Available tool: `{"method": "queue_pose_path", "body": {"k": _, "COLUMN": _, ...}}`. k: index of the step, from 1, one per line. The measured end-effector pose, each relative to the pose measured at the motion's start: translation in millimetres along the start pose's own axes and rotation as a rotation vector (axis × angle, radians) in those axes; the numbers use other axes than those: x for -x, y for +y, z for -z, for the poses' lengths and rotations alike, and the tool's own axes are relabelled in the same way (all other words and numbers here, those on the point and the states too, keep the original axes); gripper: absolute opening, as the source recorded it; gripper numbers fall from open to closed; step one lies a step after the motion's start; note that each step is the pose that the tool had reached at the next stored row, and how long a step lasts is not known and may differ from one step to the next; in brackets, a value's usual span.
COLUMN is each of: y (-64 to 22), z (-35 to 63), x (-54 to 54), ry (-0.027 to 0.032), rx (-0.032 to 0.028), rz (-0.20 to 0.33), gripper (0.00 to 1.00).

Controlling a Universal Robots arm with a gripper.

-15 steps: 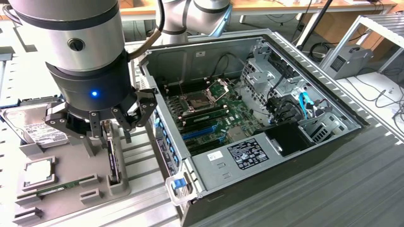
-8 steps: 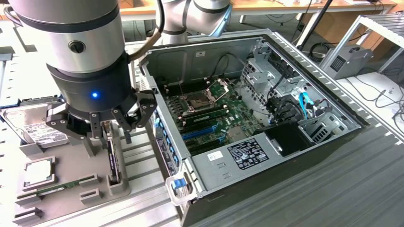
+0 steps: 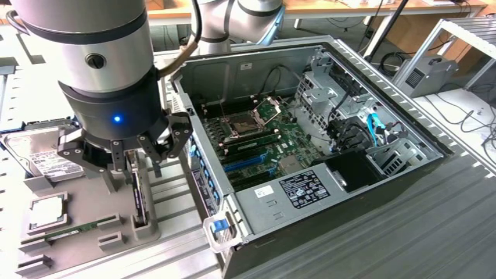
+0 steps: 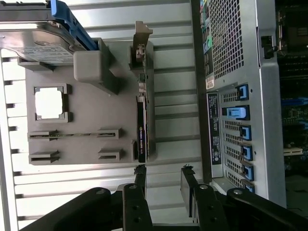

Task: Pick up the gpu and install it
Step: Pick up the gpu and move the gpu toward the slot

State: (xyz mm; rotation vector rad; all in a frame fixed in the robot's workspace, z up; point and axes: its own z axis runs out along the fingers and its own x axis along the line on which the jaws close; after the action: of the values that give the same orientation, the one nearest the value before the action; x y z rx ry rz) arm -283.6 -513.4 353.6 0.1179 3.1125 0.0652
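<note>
Your gripper (image 3: 136, 170) hangs over the grey holder (image 3: 81, 200) on the worktop (image 3: 434, 232), its fingers (image 4: 141, 180) partly open with nothing between them. The gpu (image 3: 139, 197) stands on edge in the holder's slot just below them (its silver bracket is at the end where the hard drive (image 3: 43, 154) lies). In the wrist view, the card lines up with one finger rather than the middle of the gap. The open computer case (image 3: 349, 215) sits just beside the holder, at the exterior view's right.
</note>
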Motion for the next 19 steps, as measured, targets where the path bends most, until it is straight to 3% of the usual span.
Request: {"method": "queue_pose_path", "body": {"k": 19, "y": -0.3, "z": -7.1, "x": -0.2, "ry": 0.0000, "rx": 0.0000, "rz": 0.000, "gripper": 0.42}}
